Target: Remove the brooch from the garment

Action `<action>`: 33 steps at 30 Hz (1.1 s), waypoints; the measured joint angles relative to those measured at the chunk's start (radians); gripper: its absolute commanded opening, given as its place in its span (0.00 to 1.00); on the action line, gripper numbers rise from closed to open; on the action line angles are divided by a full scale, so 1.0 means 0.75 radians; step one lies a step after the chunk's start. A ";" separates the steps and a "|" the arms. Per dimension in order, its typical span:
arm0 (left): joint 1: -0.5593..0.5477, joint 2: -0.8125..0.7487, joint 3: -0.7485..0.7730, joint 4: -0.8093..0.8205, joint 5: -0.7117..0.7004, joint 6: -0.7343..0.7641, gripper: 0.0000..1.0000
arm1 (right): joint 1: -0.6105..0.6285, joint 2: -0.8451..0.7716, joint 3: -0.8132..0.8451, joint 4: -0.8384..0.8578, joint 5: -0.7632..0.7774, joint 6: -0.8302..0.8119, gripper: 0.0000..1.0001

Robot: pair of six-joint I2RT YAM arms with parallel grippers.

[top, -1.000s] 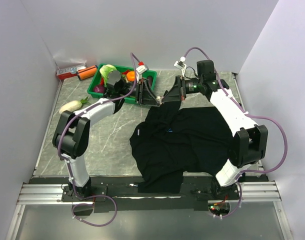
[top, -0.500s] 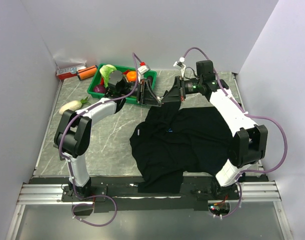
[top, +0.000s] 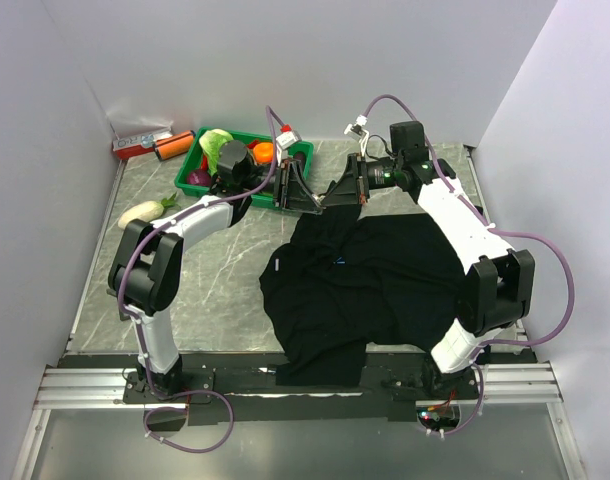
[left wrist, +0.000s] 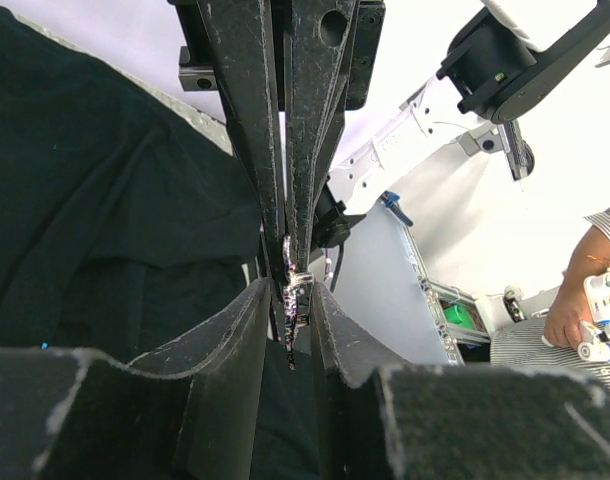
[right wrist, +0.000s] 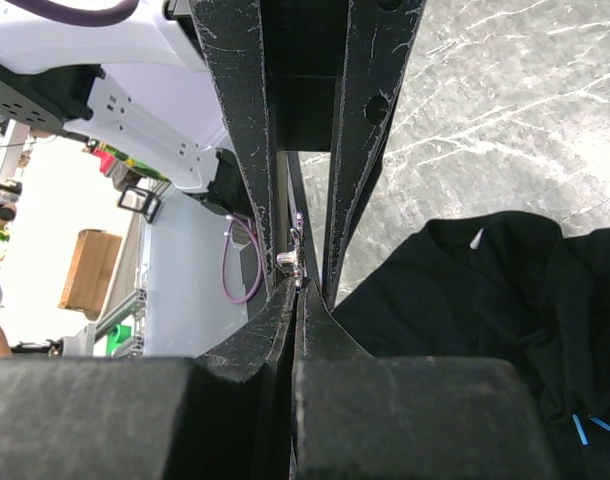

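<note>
The black garment [top: 375, 270] lies spread on the table's right half and shows in both wrist views [left wrist: 85, 180] [right wrist: 485, 290]. Above its far edge the two grippers meet tip to tip. My right gripper [top: 326, 200] [right wrist: 297, 285] is shut, with the tiny sparkly brooch [right wrist: 293, 258] [left wrist: 293, 290] pinched at its fingertips. My left gripper [top: 316, 203] [left wrist: 291, 285] faces it, jaws narrowly apart on either side of the brooch. The brooch's pin hangs down between the left fingers. In the top view the brooch is hidden between the tips.
A green tray [top: 297, 150] of vegetables stands just behind the left gripper. A white vegetable [top: 145, 212] lies at the left, and an orange-and-red item [top: 145, 147] rests against the back wall. A small white label [top: 276, 265] sits on the garment.
Both grippers stay tip to tip above the garment's far edge. The right wrist has shifted slightly to the left and the left gripper has moved a little with it.
</note>
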 measured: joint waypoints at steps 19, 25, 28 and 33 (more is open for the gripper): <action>0.011 0.000 0.000 -0.032 -0.013 0.018 0.33 | 0.001 0.000 0.000 0.001 0.005 0.002 0.00; 0.011 0.000 0.000 -0.065 -0.013 0.046 0.28 | 0.001 0.000 -0.001 0.001 0.024 0.004 0.00; 0.011 0.000 0.000 -0.087 -0.013 0.069 0.26 | 0.001 0.000 -0.001 0.001 0.036 0.003 0.00; 0.011 0.000 0.000 -0.113 -0.012 0.087 0.25 | 0.001 0.000 -0.001 -0.002 0.049 -0.006 0.00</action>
